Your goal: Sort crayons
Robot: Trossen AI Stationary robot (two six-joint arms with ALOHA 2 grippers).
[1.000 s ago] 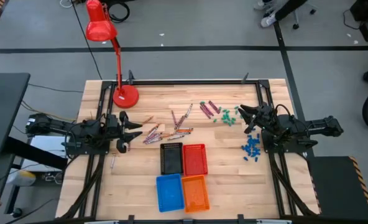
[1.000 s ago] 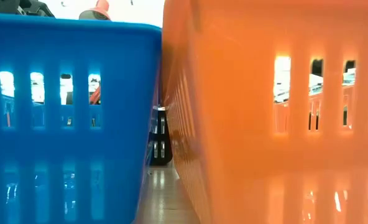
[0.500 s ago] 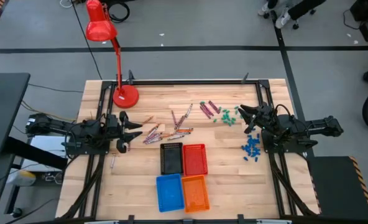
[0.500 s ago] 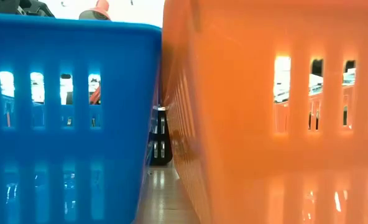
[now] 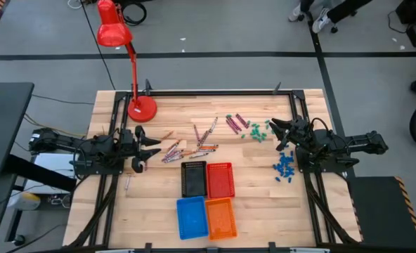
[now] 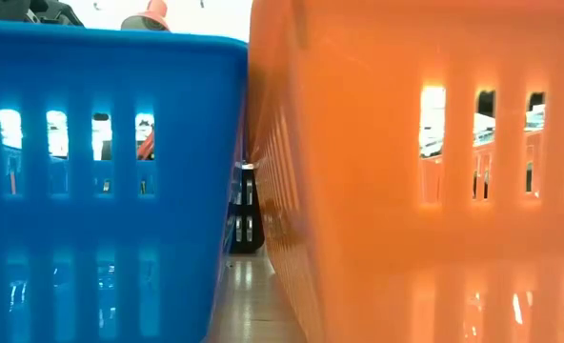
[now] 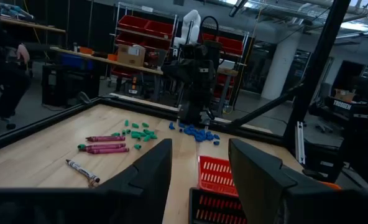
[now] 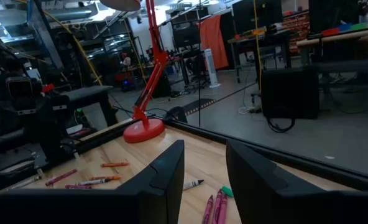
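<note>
The crayons lie scattered flat on the wooden table left of its middle, in maroon, orange and pale colours. A few maroon ones lie farther right, and they show in the left wrist view and the right wrist view. My left gripper hovers open at the left side, pointing level at the crayons, with nothing between its fingers. My right gripper hovers open at the right side, also with nothing between its fingers.
Four baskets stand near the front middle: black, red, blue and orange. Small green pieces and blue pieces lie by the right arm. A red desk lamp's base stands at the far left.
</note>
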